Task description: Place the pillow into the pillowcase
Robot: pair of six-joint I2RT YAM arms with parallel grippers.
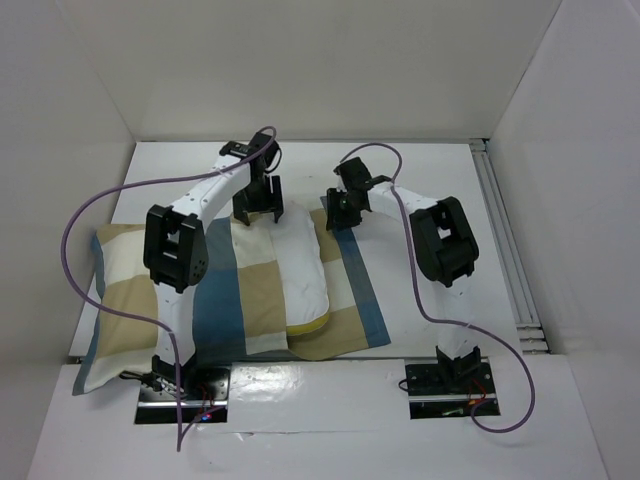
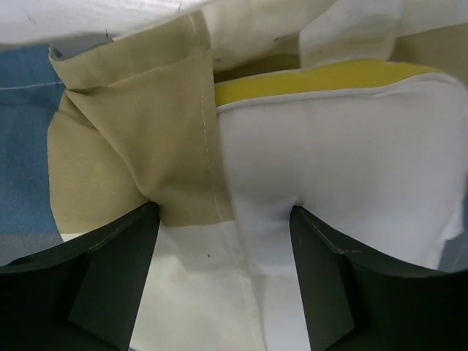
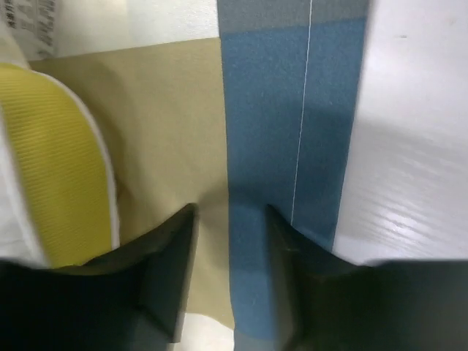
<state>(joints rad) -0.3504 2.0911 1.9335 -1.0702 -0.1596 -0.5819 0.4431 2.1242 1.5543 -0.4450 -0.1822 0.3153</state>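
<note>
1. Left gripper (image 2: 223, 281): the jaws are spread wide and the tips are sunk into soft material at the bottom of the left wrist view. One tip bears on the tan hem of the pillowcase (image 2: 131, 131). The other bears on the white pillow (image 2: 344, 161), whose yellow band (image 2: 322, 77) runs across the upper right.
2. Right gripper (image 3: 230, 285): the jaws are narrowly parted over the blue-tan join at bottom centre. It cannot be told whether they clamp the cloth. The white table (image 3: 417, 146) shows at the right.
3. In the top view the pillow lies mid-frame. One long side is apparently under the case and the rest is exposed.
4. Procedure, as judged: anchor the case edge with the right gripper. Draw the hem across the pillow with the left gripper. Grip cloth only, not the cushion.
</note>
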